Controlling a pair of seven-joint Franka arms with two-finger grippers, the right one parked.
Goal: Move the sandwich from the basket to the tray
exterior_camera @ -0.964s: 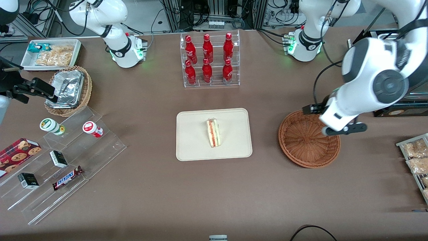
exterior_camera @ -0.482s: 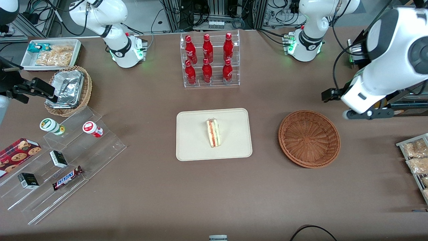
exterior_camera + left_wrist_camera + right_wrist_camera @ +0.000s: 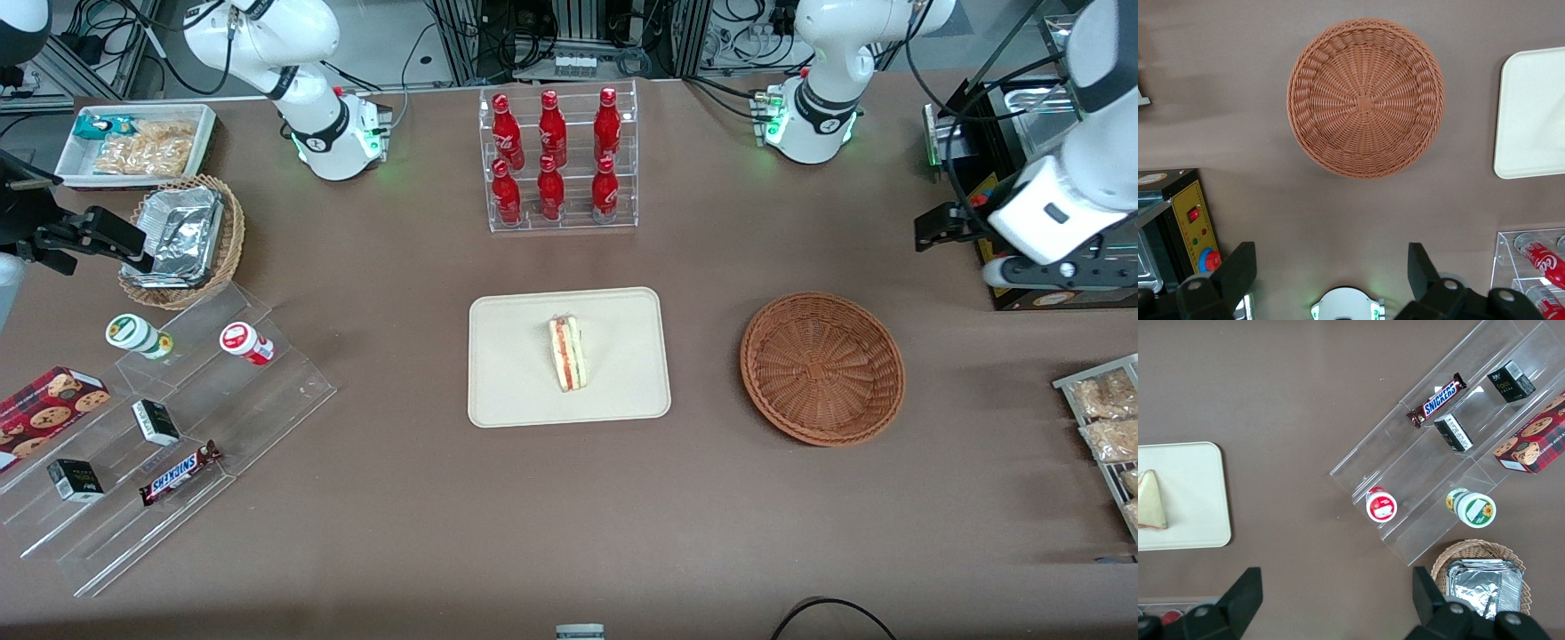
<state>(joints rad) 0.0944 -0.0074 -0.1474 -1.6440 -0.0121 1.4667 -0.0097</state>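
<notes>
Sandwich (image 3: 567, 353): lies on its side near the middle of the tray (image 3: 511, 391), red and green filling showing along the cut edge; nothing touches it.
Tray: sits on the worktop (image 3: 569, 516) between the rack of red bottles (image 3: 556, 156) and the front camera, with the basket beside it toward the working arm's end.
Basket (image 3: 822, 367): holds nothing; the wrist view looks straight down into bare wicker (image 3: 1365, 97).
Hand (image 3: 1036, 271): raised high toward the working arm's end of the worktop, well apart from basket and tray, near a dark box with a yellow panel and red button (image 3: 1195, 227). Its two fingers (image 3: 1237, 273) are spread wide with nothing between them.
Task standing: by how things lie, the sandwich is already where it belongs and the job looks done.
Risk, sandwich: slight. It is soft and light, so a knock to the tray could slide it toward the low rim.
Risk, hand: the likelier trouble. The arm hangs close to the dark box and its cables, so a careless swing sideways could snag a cable or strike the box.
Risk, needless return: if the hand came down over the tray again, spread fingers could catch the bread and squash or drag it.
</notes>
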